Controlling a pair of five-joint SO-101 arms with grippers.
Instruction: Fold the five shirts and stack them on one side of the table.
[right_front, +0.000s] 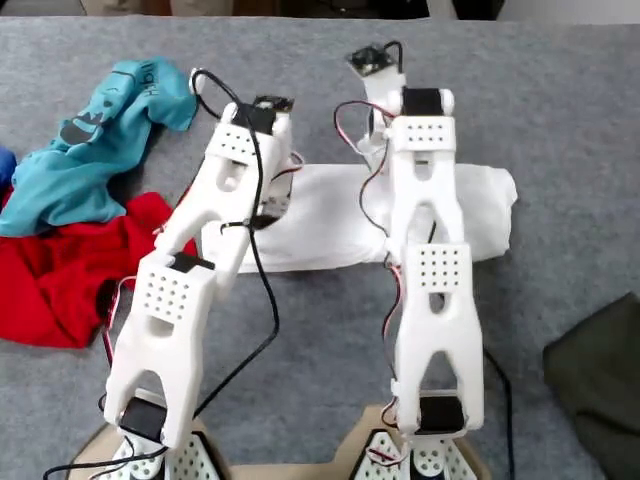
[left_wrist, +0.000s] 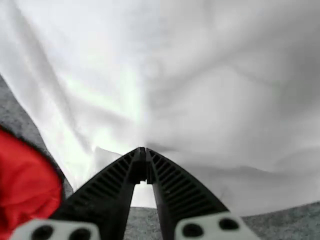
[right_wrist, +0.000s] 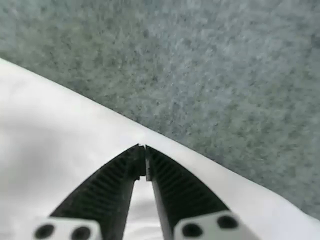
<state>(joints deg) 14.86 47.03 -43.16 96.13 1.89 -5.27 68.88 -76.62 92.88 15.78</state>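
Grey table (right_front: 300, 330) — left gripper (left_wrist: 141, 150) and right gripper (right_wrist: 141, 147) closed, both over the white shirt (right_front: 330, 220).

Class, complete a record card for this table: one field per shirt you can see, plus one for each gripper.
white shirt: folded into a strip, mid-table, under both arms
teal shirt: crumpled, far left, touching the red shirt
red shirt: crumpled, left side
dark green shirt: at the right edge
left gripper: shut, tips on the white shirt
right gripper: shut, tips at the white shirt's edge
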